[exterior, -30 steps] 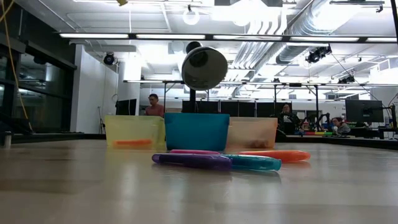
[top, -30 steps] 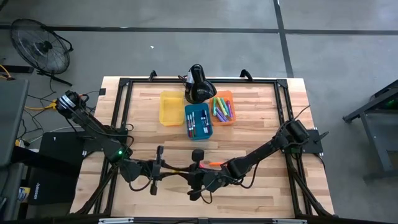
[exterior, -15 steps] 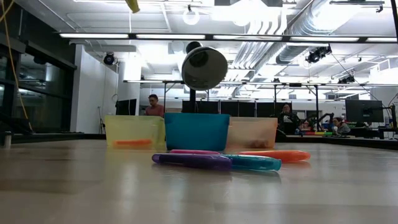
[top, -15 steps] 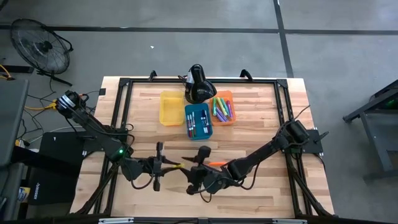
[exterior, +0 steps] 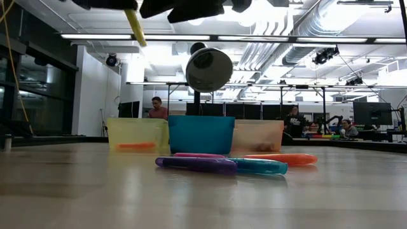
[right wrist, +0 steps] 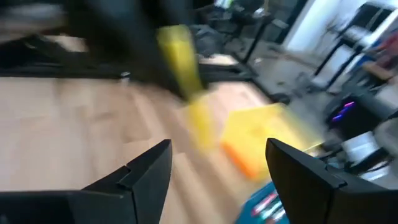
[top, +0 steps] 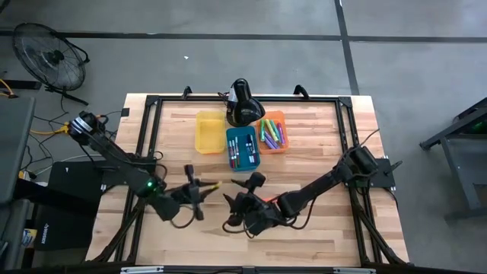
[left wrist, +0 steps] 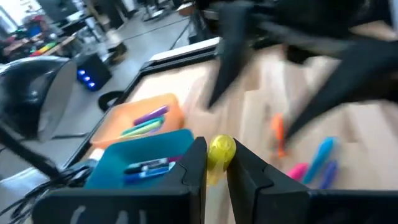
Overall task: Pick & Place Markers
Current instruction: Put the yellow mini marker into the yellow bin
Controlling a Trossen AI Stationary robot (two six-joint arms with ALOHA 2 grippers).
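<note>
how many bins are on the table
3, in a row at the table's far side: a yellow bin toward the left arm's side, a blue bin in the middle set slightly nearer the arms, and an orange bin toward the right arm's side. None seem hidden.

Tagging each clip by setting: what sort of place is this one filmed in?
Probably a large open lab or workshop. The low view shows exposed ducts and strip lights overhead, with people at desks behind the table. The high view shows a bare concrete floor and a fan.
</note>
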